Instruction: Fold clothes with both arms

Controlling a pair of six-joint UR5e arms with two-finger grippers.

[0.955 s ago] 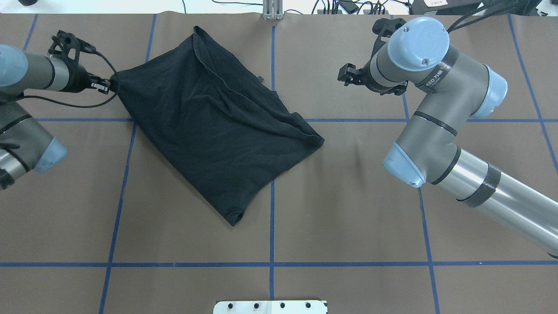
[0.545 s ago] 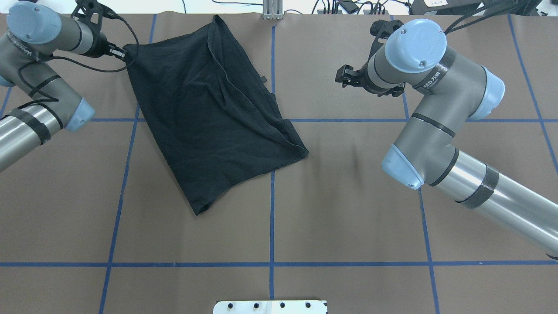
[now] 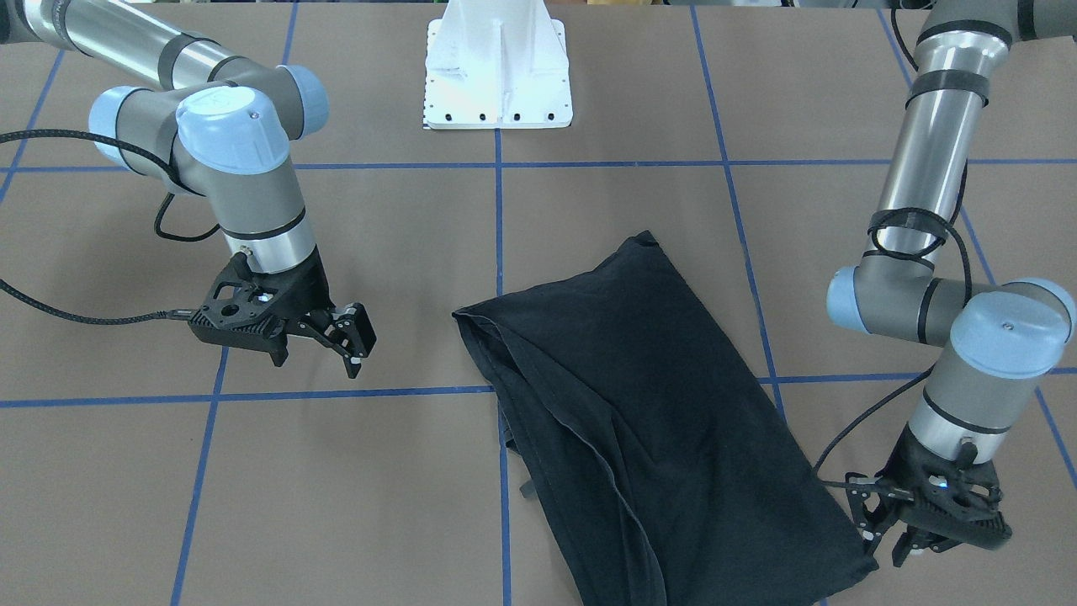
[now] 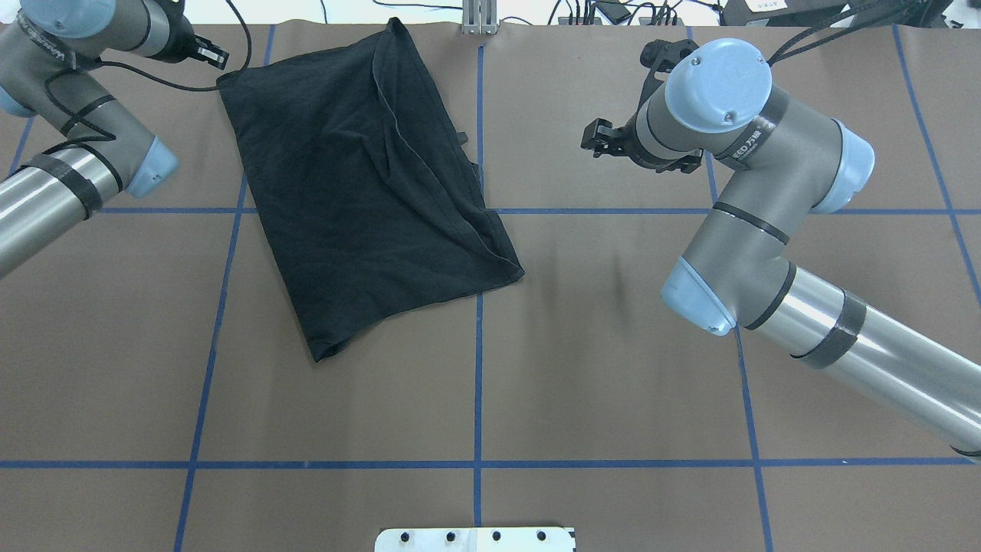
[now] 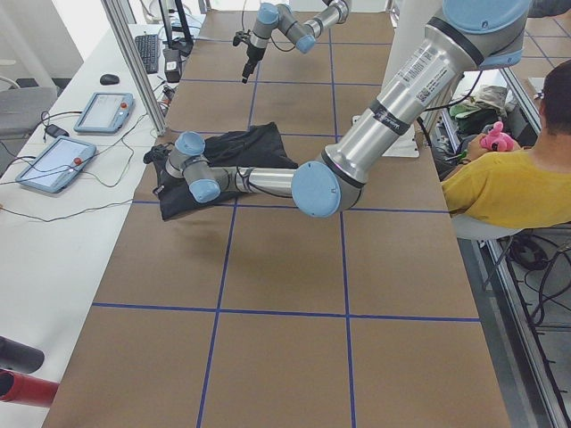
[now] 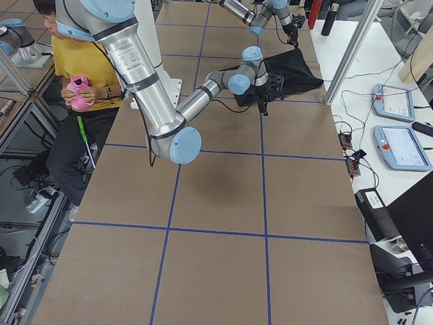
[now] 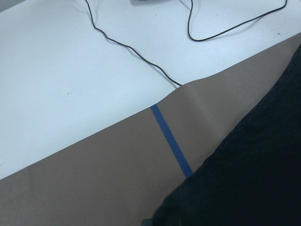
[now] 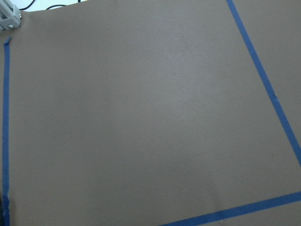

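At the far left corner of the counter, the corner away from the robot's white base, the left arm bends down low. Much of it runs off the side of the overhead view. The left jaws look small and dark there and are hard to read. In the front view they look spread apart with nothing in them. They are just beside one corner of the T-shirt, not touching it. A black cable loops by them.

The T-shirt lies flat on the left half of the counter. It is slanted, with its top end at the far edge. Only plain black cloth shows. A folded flap lies over it, and the flap's edge makes a long line down the middle. In the front view the end of the shirt is cut off by the picture. The left wrist camera sees only a bit of the cloth and a blue tape line, and none of the jaws.

On the right half, well apart from the shirt, the right arm hangs over bare counter. The right jaws are wide apart and hold nothing. The right wrist camera shows mostly brown counter and blue tape.

In the side views a person in a yellow top sits beside the counter, partly cut off.
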